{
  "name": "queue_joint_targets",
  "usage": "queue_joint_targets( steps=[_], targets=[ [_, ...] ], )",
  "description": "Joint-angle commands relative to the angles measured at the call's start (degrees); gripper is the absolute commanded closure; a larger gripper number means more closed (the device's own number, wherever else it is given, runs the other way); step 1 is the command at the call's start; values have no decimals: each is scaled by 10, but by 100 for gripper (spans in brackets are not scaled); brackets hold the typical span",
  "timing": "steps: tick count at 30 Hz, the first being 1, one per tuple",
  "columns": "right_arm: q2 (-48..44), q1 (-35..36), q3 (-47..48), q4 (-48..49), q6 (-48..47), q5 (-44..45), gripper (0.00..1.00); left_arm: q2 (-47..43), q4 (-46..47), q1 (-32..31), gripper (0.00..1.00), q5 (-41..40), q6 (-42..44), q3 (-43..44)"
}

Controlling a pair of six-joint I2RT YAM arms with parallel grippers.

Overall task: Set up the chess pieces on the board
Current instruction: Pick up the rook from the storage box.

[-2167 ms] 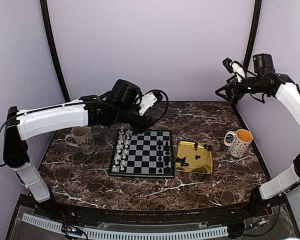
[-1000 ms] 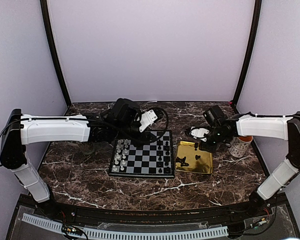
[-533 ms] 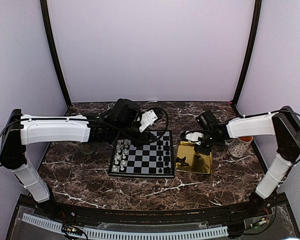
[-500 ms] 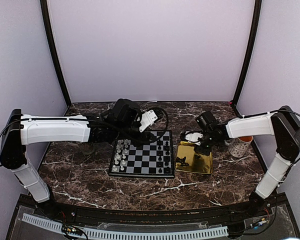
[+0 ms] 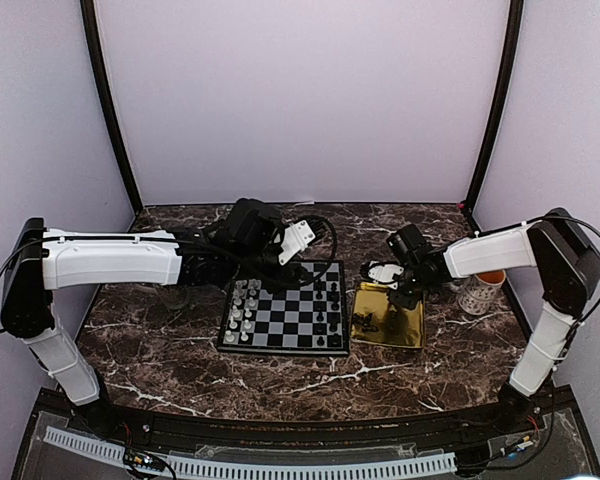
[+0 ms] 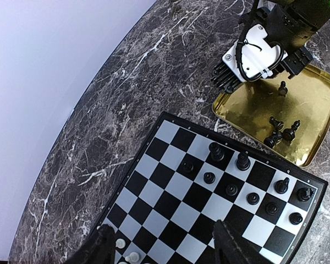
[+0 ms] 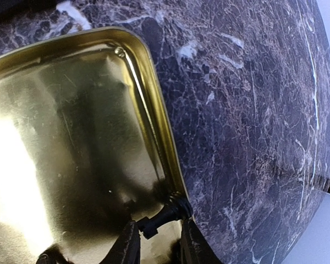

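Lying sideways against gold tray (image 7: pixel 55 143) rim: tiny black chess piece (image 7: pixel 164 215).

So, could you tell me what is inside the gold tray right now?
A few black chess pieces lie in the gold tray; the right gripper covers one corner of it.

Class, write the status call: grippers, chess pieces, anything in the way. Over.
Left gripper open, empty, above the board. Right gripper straddling a black piece by the tray rim, grip unclear. Nothing visible in the way.
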Motion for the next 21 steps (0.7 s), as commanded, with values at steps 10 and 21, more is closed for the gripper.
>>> queue_joint_targets(
  steps=[10, 21],
  targets=[
    [-7, 2, 17, 8, 26, -17, 86, 0, 2, -6, 37, -14, 8, 10],
    [-12, -11, 34, -11, 48, -53, 94, 2, 3, -9, 37, -17, 12, 8]
  ],
)
